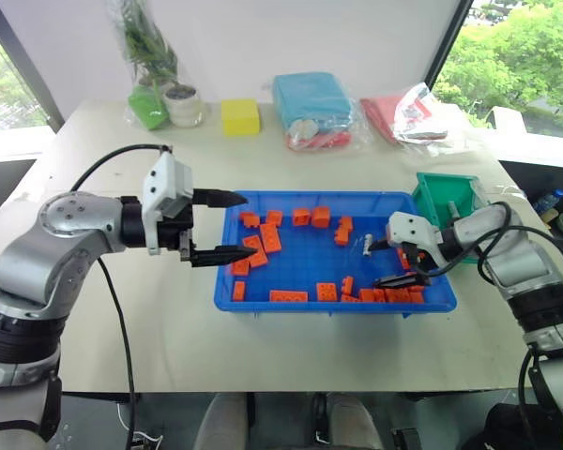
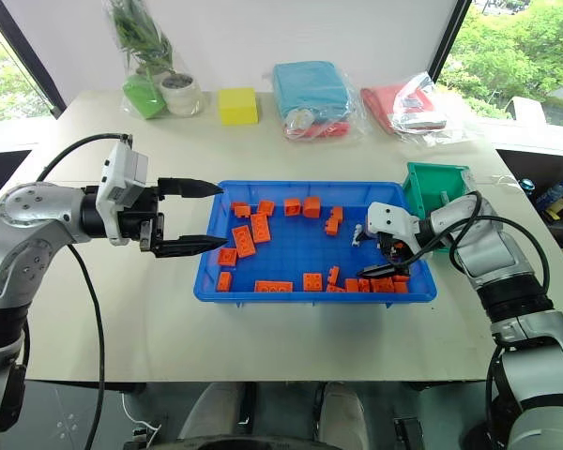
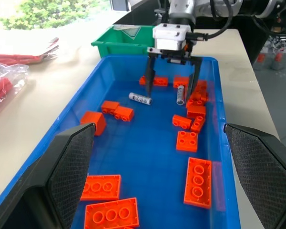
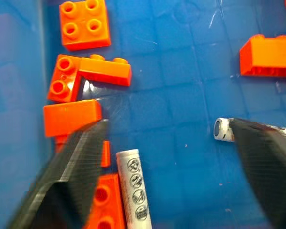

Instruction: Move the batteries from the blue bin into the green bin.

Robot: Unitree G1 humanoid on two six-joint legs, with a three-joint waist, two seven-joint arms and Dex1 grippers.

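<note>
While the right gripper (image 3: 171, 78) hangs with jaws spread, gripping nothing, at the blue bin's (image 1: 227, 281) end nearest the green bin (image 1: 446, 197), two batteries (image 3: 140, 98) lie flat under it, one between its fingers, long axis roughly along them. The left gripper (image 1: 214, 226), released too, waits at the left rim.

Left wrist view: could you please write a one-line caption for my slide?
Right pincer open above two batteries among orange bricks in the blue bin, green bin behind.
</note>
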